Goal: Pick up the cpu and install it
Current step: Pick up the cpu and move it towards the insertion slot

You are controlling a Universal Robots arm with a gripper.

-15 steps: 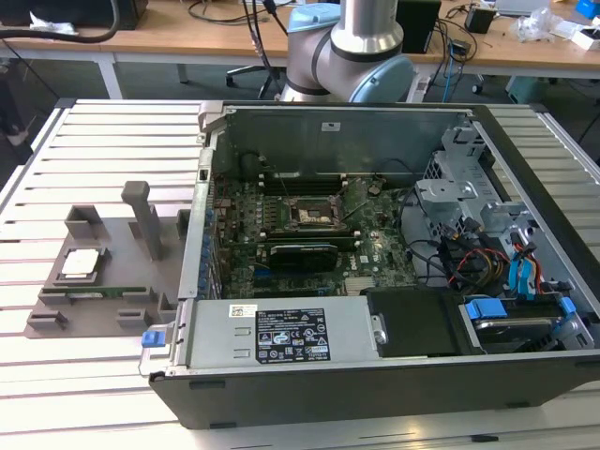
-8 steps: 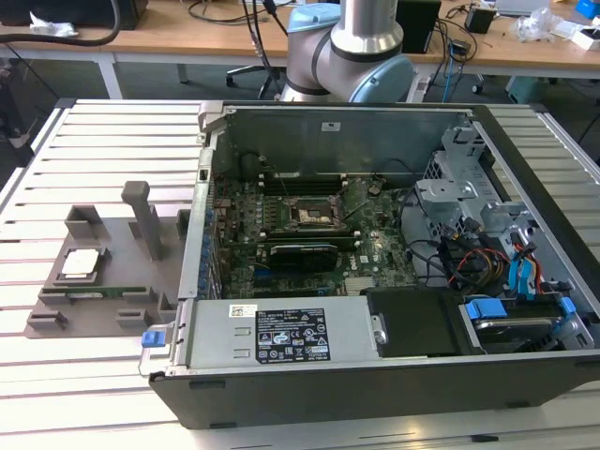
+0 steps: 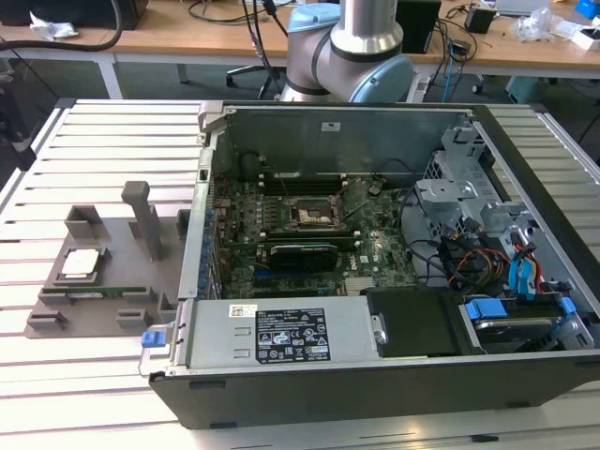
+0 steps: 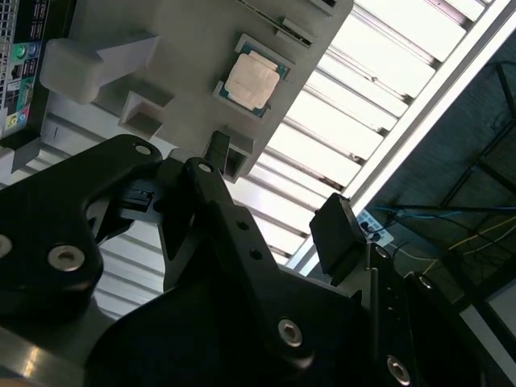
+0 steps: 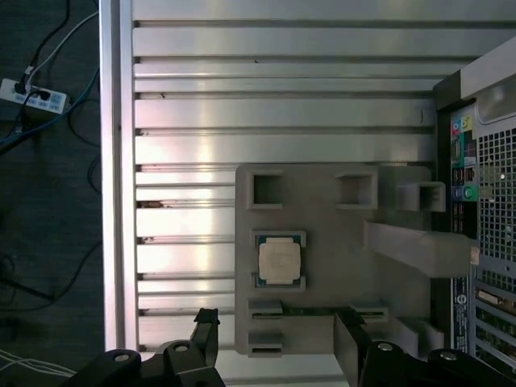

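The cpu (image 3: 80,264) is a small silver-topped square chip lying flat in a recess of the grey fixture (image 3: 103,246), at the exterior view's left, beside the open computer case. Both wrist views look down on the cpu (image 5: 280,260) (image 4: 252,78) from well above. My gripper (image 5: 278,330) (image 4: 278,193) hangs high over the fixture and is open. Its black fingers (image 5: 205,322) stand wide apart with nothing between them. Inside the case, the motherboard socket (image 3: 314,217) shows as a dark-framed square.
The open case (image 3: 375,375) fills the exterior view's middle and right, with cables and drive bays inside. A tall grey post (image 3: 145,216) (image 5: 415,246) rises from the fixture near the cpu. A green memory stick (image 5: 306,310) lies in a fixture slot. The slatted table's edge (image 5: 113,161) borders the floor.
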